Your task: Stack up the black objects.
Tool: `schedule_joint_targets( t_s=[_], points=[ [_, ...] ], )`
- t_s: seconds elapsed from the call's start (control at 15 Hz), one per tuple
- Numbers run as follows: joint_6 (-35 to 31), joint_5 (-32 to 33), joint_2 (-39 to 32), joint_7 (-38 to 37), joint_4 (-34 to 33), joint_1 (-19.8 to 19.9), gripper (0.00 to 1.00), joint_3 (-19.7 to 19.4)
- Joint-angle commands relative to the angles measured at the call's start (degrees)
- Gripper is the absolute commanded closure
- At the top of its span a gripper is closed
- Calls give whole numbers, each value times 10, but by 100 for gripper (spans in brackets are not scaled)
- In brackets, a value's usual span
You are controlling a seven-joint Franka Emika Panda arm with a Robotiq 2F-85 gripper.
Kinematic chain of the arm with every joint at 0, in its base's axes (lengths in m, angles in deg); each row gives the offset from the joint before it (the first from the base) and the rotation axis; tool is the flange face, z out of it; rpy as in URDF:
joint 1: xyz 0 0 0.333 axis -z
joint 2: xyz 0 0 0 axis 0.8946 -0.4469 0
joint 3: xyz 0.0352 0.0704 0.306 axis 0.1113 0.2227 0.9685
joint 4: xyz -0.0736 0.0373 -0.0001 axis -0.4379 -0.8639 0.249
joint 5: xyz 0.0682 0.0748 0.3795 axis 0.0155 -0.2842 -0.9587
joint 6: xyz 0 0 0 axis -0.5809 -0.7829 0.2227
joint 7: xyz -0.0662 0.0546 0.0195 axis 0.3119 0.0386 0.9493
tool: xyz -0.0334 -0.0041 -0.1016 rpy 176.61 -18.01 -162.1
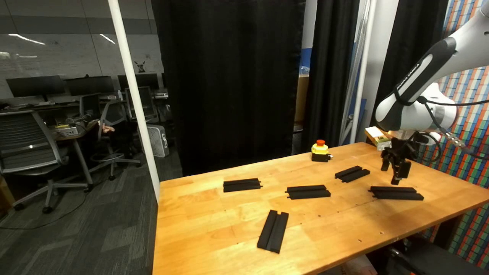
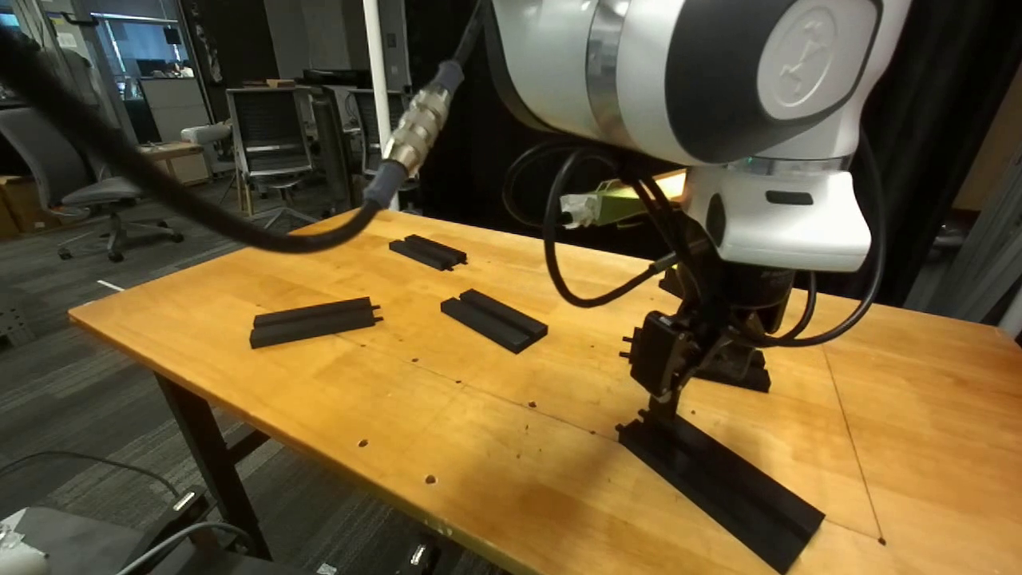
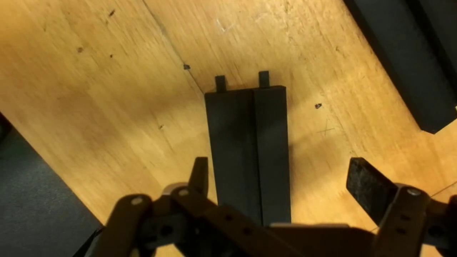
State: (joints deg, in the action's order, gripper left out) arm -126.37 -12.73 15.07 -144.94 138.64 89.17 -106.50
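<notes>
Work surface: a pale brown, rectangular wooden tabletop [image 1: 214, 217], bearing every item of the task. Over one end reaches a white, dark-banded, jointed robot arm [image 1: 468, 47], fitted with a black two-fingered gripper [image 3: 278, 171]. Fingers [image 3: 371, 190] found spread wide; nothing is held. In the wrist view, a flat, matte black, grooved rectangular bar [image 3: 246, 153], apparently plastic, lies below and between them, nearer one finger than the other. Both fingers are clear of it.

Four like articles noted, each singly and flat on the wood: a neighbouring bar [image 1: 355, 175], partly hidden by the gripper in an exterior view; a mid-table bar [image 1: 309, 194]; a bar near a long edge [image 1: 241, 186]; and an outlying bar [image 1: 276, 233], turned differently from the others in both exterior views.

Progress: nil. No bar rests on or touches another. If one serves as base, four placements remain, by my judgement; the base itself cannot yet be identified. The present step is judged to be lining up for a first grasp.

Outside the task: a small yellow plastic-looking push-button housing with red cap and black base [image 1: 320, 149], upright near the neighbouring bar, not touching it.
</notes>
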Motion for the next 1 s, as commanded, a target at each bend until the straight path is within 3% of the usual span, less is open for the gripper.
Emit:
schedule_joint_targets(
  t_s=[0.0, 0.2, 0.93],
  points=[
    [41, -4, -34, 19, -39, -15, 0, -22],
    [52, -18, -61, 35, -52, -19, 0, -29],
    [-22, -109, -156, 107, -61, -28, 0, -34]
  ],
)
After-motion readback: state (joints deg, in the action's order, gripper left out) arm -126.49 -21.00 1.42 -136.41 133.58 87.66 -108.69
